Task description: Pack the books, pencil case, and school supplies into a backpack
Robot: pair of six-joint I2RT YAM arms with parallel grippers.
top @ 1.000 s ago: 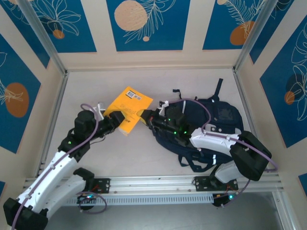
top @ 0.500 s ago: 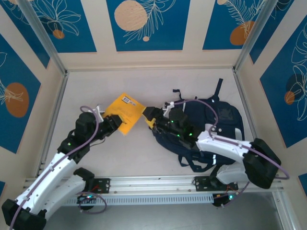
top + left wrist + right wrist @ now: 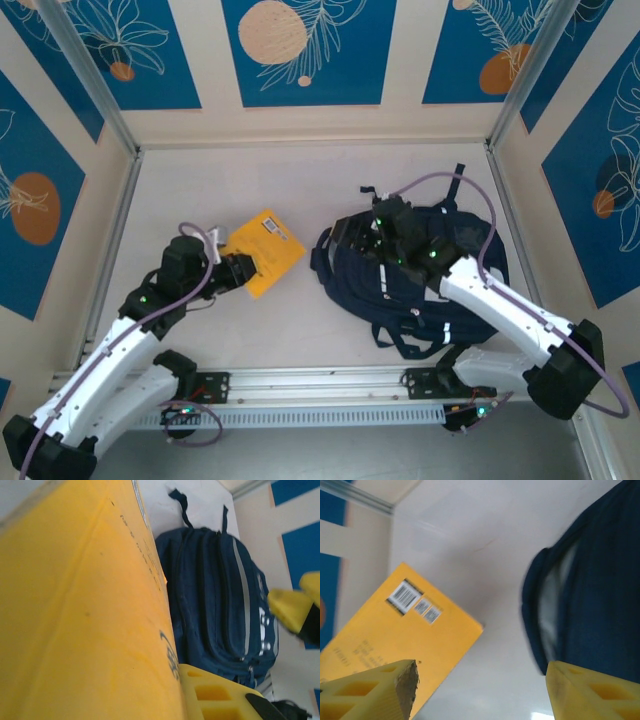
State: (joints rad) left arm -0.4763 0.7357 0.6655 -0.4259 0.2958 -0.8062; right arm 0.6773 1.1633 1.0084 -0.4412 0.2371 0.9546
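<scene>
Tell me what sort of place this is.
Probably a robot test cell in a lab: a pale table boxed in by blue printed panels, two robot arms bolted to an aluminium rail at its near edge, with a backpack and yellow book as props.

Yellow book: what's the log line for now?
left pincer: shut on yellow book | right pincer: open by backpack | yellow book: not packed

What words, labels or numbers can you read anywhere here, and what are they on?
Nothing can be read for certain.
On the yellow book: a white barcode label, digits too small; two small stamps beside it and faint print lines, blurred.
On the backpack: small white marks by the stripe, too blurred to read.
</scene>
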